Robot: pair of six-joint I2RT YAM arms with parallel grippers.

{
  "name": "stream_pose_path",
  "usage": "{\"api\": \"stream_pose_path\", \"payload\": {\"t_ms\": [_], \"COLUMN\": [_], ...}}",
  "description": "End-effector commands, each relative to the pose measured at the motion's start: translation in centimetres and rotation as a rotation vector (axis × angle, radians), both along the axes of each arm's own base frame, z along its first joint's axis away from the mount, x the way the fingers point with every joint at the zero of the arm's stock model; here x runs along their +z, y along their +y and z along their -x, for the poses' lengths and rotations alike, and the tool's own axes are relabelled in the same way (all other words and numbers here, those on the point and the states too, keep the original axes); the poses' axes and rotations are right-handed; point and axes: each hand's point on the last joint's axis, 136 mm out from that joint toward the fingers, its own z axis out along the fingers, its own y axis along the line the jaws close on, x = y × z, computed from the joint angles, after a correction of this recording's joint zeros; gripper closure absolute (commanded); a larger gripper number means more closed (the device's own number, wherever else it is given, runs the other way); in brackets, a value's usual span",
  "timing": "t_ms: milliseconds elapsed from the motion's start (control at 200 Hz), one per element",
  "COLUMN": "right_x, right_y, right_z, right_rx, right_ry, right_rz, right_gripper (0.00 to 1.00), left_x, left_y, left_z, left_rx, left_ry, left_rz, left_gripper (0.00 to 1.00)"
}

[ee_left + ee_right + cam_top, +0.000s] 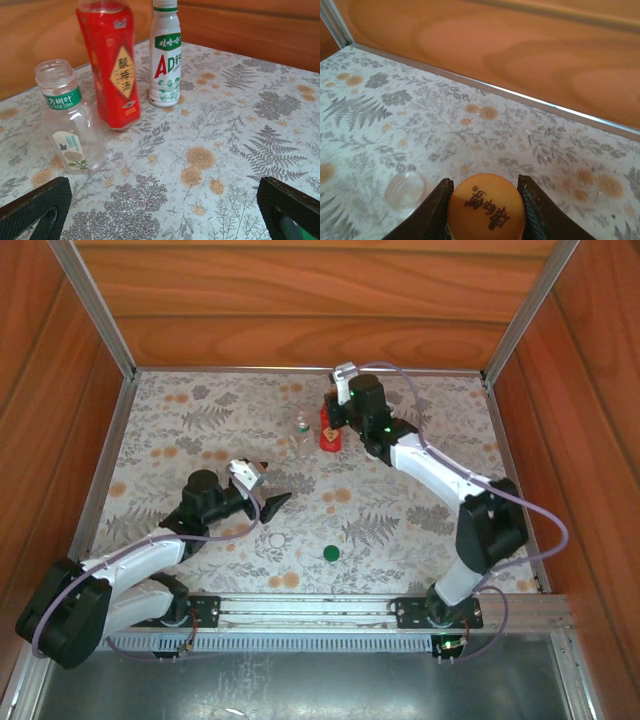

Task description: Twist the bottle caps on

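Floral worktop point(430, 530), far edge: right pincer point(485, 192) clamped orange cap point(486, 210) on red bottle point(112, 75); prob. needed square twist w/o tilt. Left pincer point(268, 487) gaped empty.

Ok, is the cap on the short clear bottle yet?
No, in the left wrist view the clear bottle stands with its threaded neck bare and its mouth open.

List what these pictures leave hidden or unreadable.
1. Left wrist view: red bottle and white bottle tops, cut off by the upper edge.
2. Right wrist view: how far the orange cap is screwed on, hidden by the right jaws.
3. Top view: clear bottle label, too small.
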Motion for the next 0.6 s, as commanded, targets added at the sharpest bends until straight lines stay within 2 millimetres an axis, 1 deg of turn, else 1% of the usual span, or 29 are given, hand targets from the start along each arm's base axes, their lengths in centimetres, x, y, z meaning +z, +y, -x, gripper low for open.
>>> {"api": "stream_pose_path", "payload": {"t_ms": [0,145,265,385,500,595], "right_x": [1.0,0.2,-0.5,-1.8,-2.9,-3.1], "right_y": [0.1,0.3,0.8,1.3,1.8,2.3], "right_z": [-2.7,-5.0,-6.7,-8.3,-9.3,-9.5], "right_rx": [-0.028,-0.039,-0.025,-0.013,-0.006,0.010], "right_ry": [-0.068,-0.072,-0.059,-0.029,-0.002,0.013], "right_rz": [0.010,0.019,0.010,0.004,0.006,-0.009], "right_gripper": [0.84,0.84,0.84,0.84,0.82,0.80], "left_x": [1.0,0.8,0.5,0.4,0.3,0.2], "left_y": [0.5,0.5,0.4,0.3,0.4,0.5], "left_z": [-0.3,-0.3,-0.4,-0.5,-0.6,-0.8], "left_rx": [0.029,0.030,0.027,0.025,0.031,0.043], "left_ry": [-0.023,-0.023,-0.013,-0.008,-0.012,-0.013], "left_rz": [0.029,0.024,0.020,0.016,0.011,0.007], "left_gripper": [0.00,0.00,0.00,0.00,0.00,0.00]}}
